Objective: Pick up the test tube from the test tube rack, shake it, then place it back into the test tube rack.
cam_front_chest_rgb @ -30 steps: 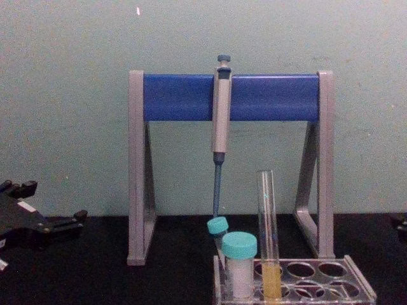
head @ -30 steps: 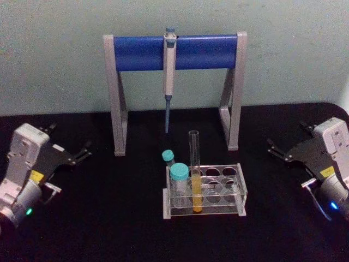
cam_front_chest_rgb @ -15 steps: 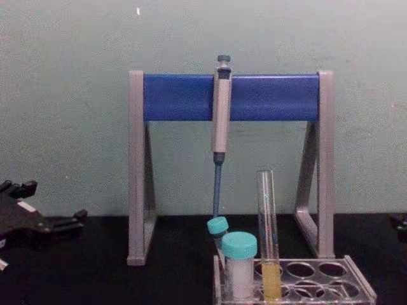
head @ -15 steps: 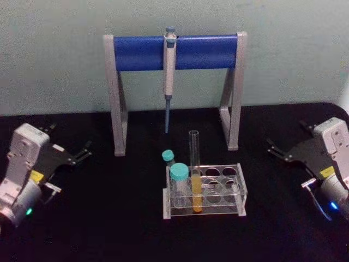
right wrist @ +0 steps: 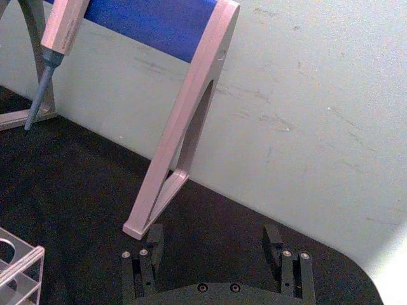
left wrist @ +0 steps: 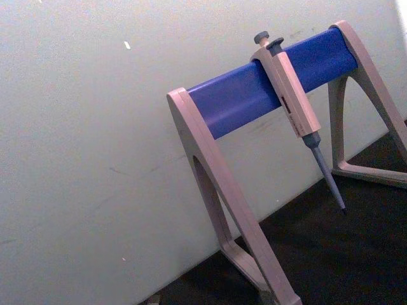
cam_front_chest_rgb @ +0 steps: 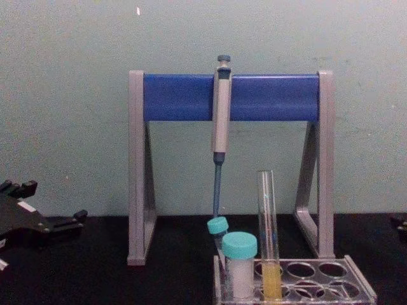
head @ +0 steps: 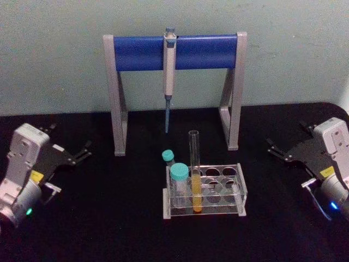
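Observation:
The test tube [head: 194,164] is a tall clear glass tube with yellow liquid in its lower part. It stands upright in the test tube rack [head: 240,188], a low clear plastic rack at the middle of the black table. From the chest view the test tube [cam_front_chest_rgb: 268,222] rises well above the test tube rack [cam_front_chest_rgb: 346,283]. My left gripper [head: 68,138] rests open at the table's far left, well away from the rack. My right gripper [head: 287,136] rests open at the far right. In the right wrist view the right gripper [right wrist: 213,244] has nothing between its fingers [right wrist: 152,240].
A grey-and-blue pipette stand [head: 174,52] spans the table behind the rack, with a pipette [head: 169,71] hanging from its bar. A short white tube with a wide teal cap [head: 179,180] and a small teal-capped tube [head: 168,157] stand at the rack's left end.

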`<state>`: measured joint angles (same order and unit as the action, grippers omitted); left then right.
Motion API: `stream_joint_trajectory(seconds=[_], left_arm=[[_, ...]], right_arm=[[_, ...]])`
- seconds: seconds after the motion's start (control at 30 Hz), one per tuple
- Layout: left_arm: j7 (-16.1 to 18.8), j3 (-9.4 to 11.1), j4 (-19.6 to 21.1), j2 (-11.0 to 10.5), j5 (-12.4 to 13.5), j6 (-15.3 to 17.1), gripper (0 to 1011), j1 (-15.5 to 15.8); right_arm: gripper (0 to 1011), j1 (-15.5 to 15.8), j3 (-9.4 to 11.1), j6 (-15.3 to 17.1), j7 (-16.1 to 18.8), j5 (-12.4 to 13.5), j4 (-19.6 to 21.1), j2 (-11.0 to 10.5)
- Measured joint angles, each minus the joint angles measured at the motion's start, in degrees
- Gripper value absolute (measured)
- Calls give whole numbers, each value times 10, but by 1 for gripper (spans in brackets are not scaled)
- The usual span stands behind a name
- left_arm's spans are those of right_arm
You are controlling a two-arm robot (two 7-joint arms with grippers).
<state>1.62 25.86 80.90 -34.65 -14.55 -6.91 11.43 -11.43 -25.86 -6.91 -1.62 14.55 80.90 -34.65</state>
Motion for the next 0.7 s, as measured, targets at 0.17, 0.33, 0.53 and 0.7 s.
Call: stream_joint_trajectory(seconds=[0.17, 0.33, 0.53, 0.7], left_arm=[[0, 0, 0, 0, 0, 0, 1001, 0], [0, 0, 0, 0, 0, 0, 1001, 0], [0, 0, 0, 0, 0, 0, 1001, 0], [0, 0, 0, 0, 0, 0, 1001, 0]], right_arm=[[1000, 14, 8, 8, 6, -1, 14, -2], [1000, 38, 18, 17, 13, 0, 46, -9], [1000, 67, 29, 23, 31, 16, 86, -14], [1000, 90, 36, 28, 62, 46, 122, -13]])
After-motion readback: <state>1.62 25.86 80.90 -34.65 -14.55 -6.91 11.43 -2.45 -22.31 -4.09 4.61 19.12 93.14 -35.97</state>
